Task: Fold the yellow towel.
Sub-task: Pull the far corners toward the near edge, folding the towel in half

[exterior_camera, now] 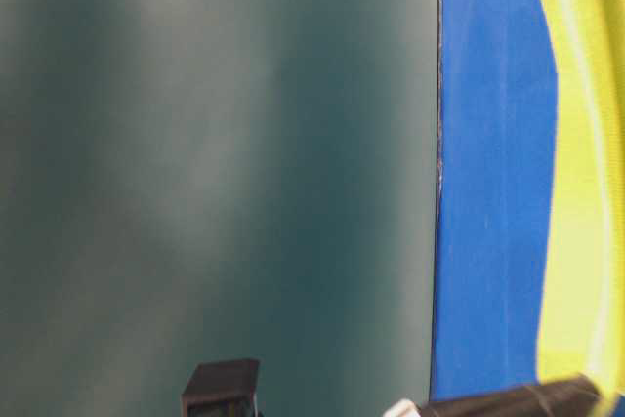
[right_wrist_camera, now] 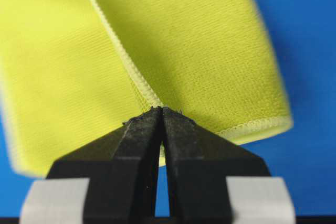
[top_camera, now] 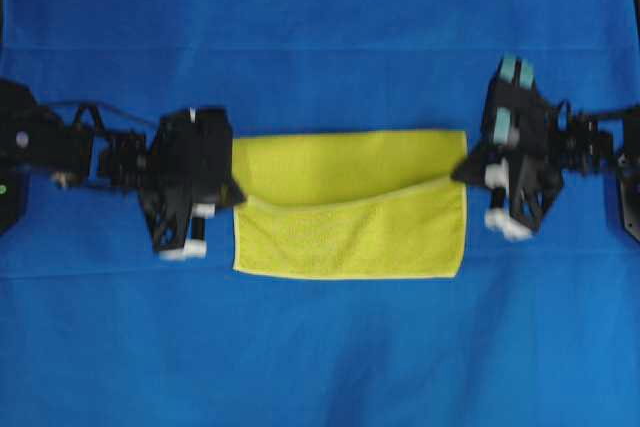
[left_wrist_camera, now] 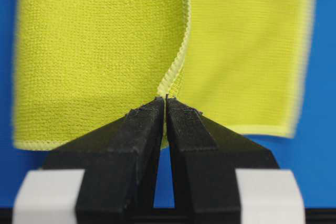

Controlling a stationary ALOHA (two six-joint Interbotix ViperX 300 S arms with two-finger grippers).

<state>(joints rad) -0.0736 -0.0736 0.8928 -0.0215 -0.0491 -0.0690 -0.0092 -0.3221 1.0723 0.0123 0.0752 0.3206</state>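
Your left claw (left_wrist_camera: pixel 166 100) and right claw (right_wrist_camera: pixel 160 111) each pinch a hem of the half-folded yellow towel (top_camera: pixel 350 207) on the blue worktop (top_camera: pixel 320 347).

Bare blue counter (top_camera: pixel 320 347) lies open above and below the yellow towel (top_camera: pixel 350 202). The left tool (top_camera: pixel 237 199) crowds its left edge, the right tool (top_camera: pixel 462 173) its right edge.

Blue cloth-covered tabletop (top_camera: pixel 320 347) fills the overhead view, faint creases, even soft light. Table-level view shows a blurred dark teal wall (exterior_camera: pixel 215 144) beside the blue surface.
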